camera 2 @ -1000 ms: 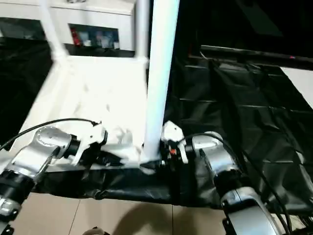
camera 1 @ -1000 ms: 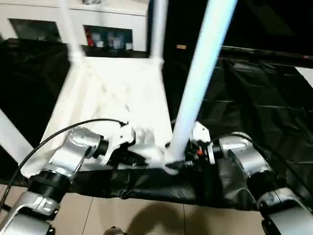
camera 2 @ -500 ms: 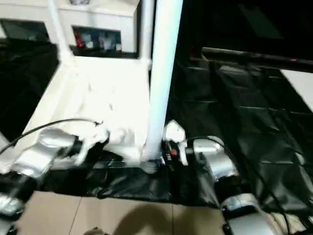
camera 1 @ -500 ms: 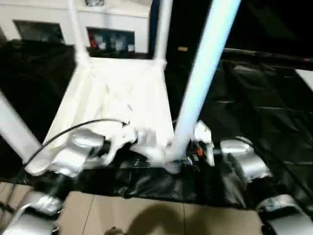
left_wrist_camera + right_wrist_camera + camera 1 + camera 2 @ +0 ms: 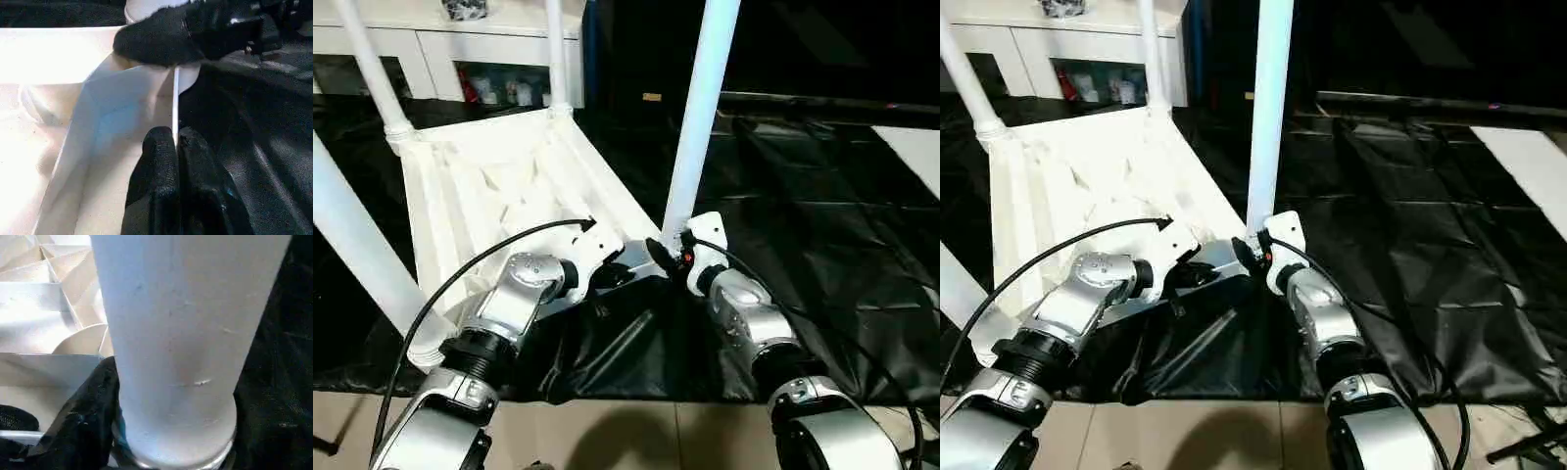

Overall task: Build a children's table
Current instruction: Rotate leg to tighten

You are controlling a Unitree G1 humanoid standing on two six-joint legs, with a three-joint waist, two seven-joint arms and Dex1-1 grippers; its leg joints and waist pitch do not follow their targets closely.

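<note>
Both silver forearms reach forward and angle in toward the near corner of the kids' table [image 5: 499,186], which sits upside down on the black-covered bench [image 5: 822,215] with its legs sticking up. The left hand [image 5: 175,142] is pinched closed on the thin edge of the tabletop's rim, fingers [image 5: 156,166] squeezed flat against it. The right hand [image 5: 668,257] sits at the base of the nearest leg [image 5: 700,108], jaws partly spread around the leg right where it meets the corner socket, one black finger [image 5: 85,418] against its side.
</note>
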